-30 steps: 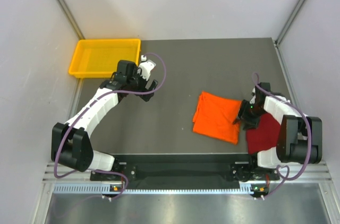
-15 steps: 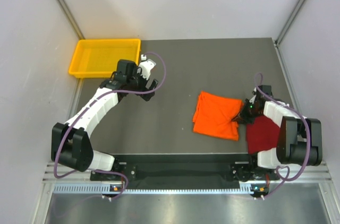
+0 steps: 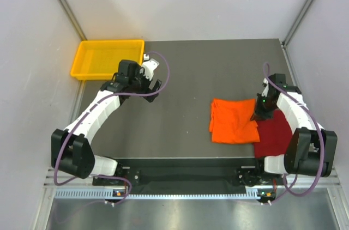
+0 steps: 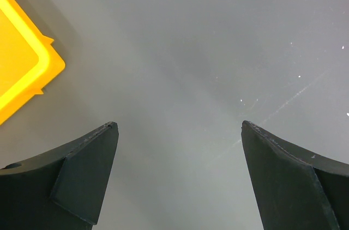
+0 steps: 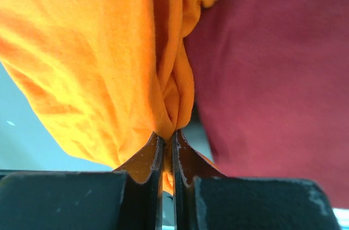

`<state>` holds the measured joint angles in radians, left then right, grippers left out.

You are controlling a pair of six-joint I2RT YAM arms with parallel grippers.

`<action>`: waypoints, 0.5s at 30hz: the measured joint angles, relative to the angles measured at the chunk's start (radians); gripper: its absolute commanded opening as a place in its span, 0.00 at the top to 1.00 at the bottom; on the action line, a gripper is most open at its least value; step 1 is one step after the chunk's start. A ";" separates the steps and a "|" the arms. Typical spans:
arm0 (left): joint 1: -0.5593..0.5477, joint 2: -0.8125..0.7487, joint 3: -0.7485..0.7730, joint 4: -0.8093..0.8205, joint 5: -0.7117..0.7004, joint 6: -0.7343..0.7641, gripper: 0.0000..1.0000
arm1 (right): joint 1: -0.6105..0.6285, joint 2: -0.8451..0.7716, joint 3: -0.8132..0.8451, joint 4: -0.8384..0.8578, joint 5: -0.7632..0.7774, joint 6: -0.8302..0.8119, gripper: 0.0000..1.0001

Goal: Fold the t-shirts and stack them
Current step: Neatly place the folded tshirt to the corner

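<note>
In the top view, the orange t-shirt [image 3: 233,128] is seen in the lower right of the frame as a roughly square folded bundle on the table [image 3: 185,77]. Its right edge meets the left edge of the dark red t-shirt [image 3: 275,137], which lies flat further to the lower right. The right end effector [image 3: 257,114] is set at that right edge. In the right wrist view its fingers are pressed almost together, with a bunched fold of orange cloth pinched between them and the dark red cloth visible just beyond, at the right of the frame. The gripped edge is raised slightly off the table.

The left end effector [image 3: 154,87] is held over bare table in the upper left, near the yellow tray [image 3: 106,58] and well apart from both shirts. Its fingers are spread wide, and nothing is held.

The stacking step is judged to be in hand. Both shirts appear to be folded, and the orange one is gripped beside the red one, not yet on top of it. For the next move, the orange bundle would need to be lifted and carried toward the lower right until it sits squarely over the red shirt, then lowered and released. Since only one edge is pinched, the folds could fall open or the lower shirt could be dragged askew, so a slow, low carry is called for.
</note>
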<state>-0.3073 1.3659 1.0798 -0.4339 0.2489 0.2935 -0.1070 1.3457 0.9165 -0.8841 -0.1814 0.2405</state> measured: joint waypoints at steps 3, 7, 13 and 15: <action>0.000 0.000 0.018 -0.005 -0.003 0.000 0.01 | 0.000 -0.008 0.011 -0.057 0.040 -0.024 1.00; 0.000 0.000 0.049 -0.013 -0.003 0.001 0.01 | 0.009 -0.010 0.023 -0.119 0.074 -0.035 1.00; 0.000 0.000 0.068 -0.016 -0.003 0.004 0.01 | 0.061 -0.069 0.036 -0.188 0.119 -0.030 1.00; 0.000 0.000 0.068 -0.016 -0.003 0.005 0.01 | 0.066 -0.105 0.053 -0.219 0.133 -0.027 1.00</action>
<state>-0.3073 1.3659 1.1473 -0.4500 0.2459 0.2985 -0.0410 1.2411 0.9691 -1.1027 -0.0483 0.2131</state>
